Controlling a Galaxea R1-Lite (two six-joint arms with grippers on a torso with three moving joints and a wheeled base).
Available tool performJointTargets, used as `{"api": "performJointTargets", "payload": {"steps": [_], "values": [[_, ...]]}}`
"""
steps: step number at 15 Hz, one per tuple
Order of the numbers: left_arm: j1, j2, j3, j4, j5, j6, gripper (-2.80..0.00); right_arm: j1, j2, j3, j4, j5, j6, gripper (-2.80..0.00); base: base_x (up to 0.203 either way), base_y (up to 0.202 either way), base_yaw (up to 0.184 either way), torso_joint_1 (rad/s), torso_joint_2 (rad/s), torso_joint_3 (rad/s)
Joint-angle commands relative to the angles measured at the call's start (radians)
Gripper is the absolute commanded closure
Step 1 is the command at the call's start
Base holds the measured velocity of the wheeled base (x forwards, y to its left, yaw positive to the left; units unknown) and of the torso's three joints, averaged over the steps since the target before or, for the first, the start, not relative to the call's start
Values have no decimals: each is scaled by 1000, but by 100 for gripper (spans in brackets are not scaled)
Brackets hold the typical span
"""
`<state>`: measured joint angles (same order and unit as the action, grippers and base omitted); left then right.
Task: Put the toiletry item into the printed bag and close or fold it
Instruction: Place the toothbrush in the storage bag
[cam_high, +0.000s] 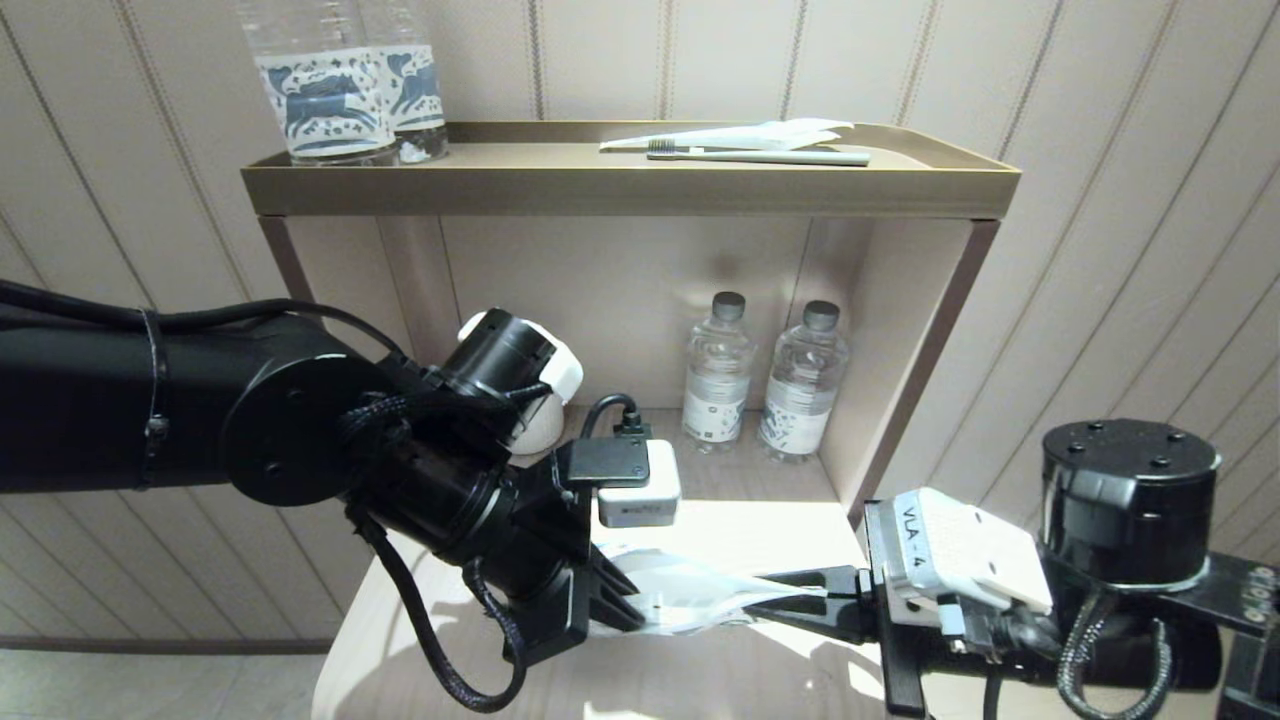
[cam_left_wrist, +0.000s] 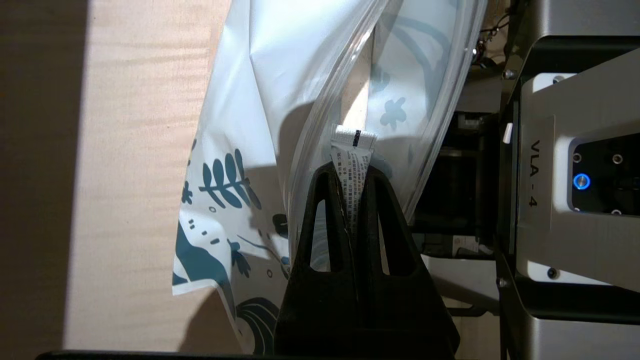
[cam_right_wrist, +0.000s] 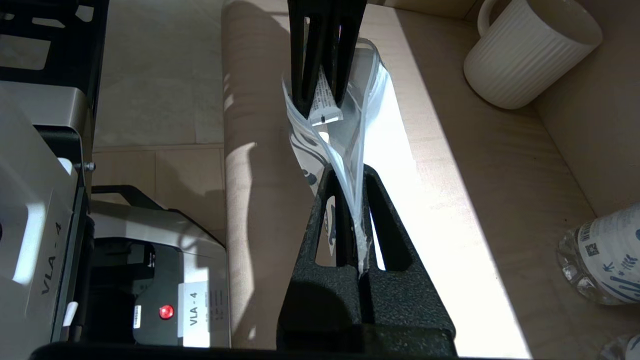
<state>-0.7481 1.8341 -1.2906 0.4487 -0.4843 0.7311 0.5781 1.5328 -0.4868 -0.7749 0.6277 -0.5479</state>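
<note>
Bag: printed bag (cam_high: 700, 600) hangs between my grippers above the table (cam_high: 700, 680), mouth gaping.
Left gripper (cam_left_wrist: 352, 175): pinching the small white tube (cam_left_wrist: 352, 150) – its tip inside that mouth.
Right gripper (cam_right_wrist: 352, 175): at 3 o'clock, clamped on the bag's edge.
Shelf: bottles (cam_high: 760, 380) – two, at 12 o'clock.

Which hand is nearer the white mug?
Left. The left hand sits just in front of the white mug; the right hand is farther away, holding the printed bag.

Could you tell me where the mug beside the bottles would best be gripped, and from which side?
Probably by its handle, coming in from the open front of the shelf. The mug stands upright on the lower shelf with the handle loop sticking out from its ribbed, wide wall, which looks broad for a gripper.
</note>
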Motion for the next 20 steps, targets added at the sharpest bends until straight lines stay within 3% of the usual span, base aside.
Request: {"api": "performJointTargets", "payload": {"steps": [1,5,20], "values": [[1,-12,-2,1,-3,4,0,-10,19,-5,-4,4,-3,0,0,0,0,0,0,0],[27,-19,-45,-2,-5,0,0,-45,52,-28,-3,31,10,0,0,0,0,0,0,0],[39,-9,-70,5,-10,-5,0,-34,112,-145,-3,38,71,0,0,0,0,0,0,0]]}}
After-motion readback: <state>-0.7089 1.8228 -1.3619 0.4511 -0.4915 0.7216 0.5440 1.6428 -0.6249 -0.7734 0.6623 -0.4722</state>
